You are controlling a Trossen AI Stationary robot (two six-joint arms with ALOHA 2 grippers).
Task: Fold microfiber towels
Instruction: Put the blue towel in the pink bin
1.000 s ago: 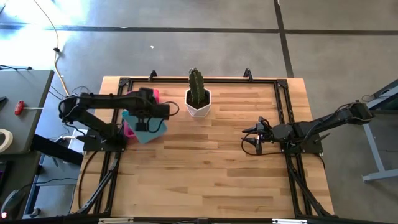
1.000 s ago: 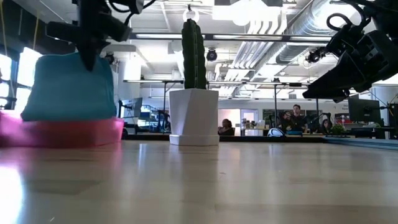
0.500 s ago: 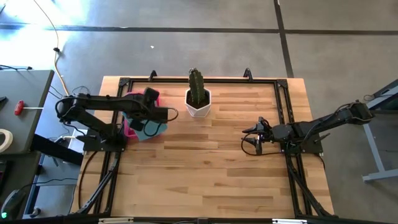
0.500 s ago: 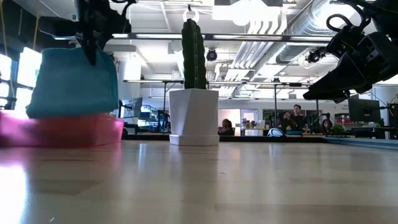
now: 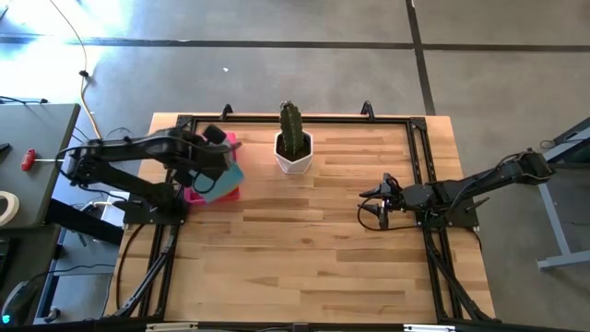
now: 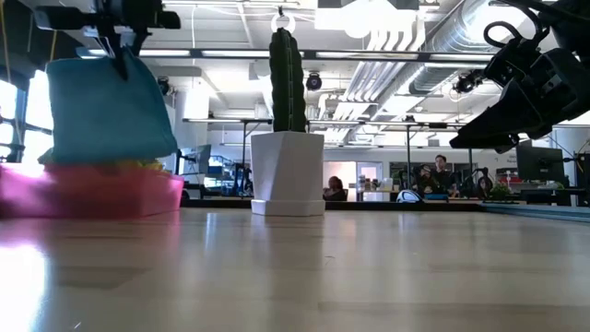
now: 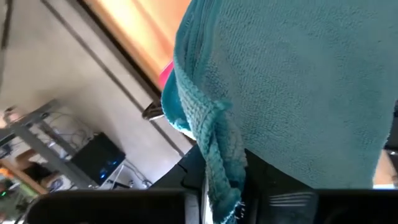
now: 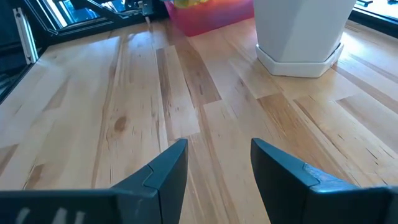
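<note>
Teal towel (image 6: 109, 111) hangs lengthwise down from left tool (image 6: 118, 41) over pink tray (image 6: 92, 194).

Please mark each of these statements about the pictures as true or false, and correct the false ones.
1. The left hand holds a blue towel lifted above the pink tray. True.
2. The right hand is shut on a yellow towel. False: its fingers are open and hold nothing; it waits over the bare wood at the right side of the table.
3. A cactus in a white pot stands near the far edge of the table, between the two arms. True.
4. The pink tray sits at the right side of the table. False: it sits at the left side, under the left arm.
5. The blue towel lies spread flat on the table. False: it hangs from the left hand.
</note>
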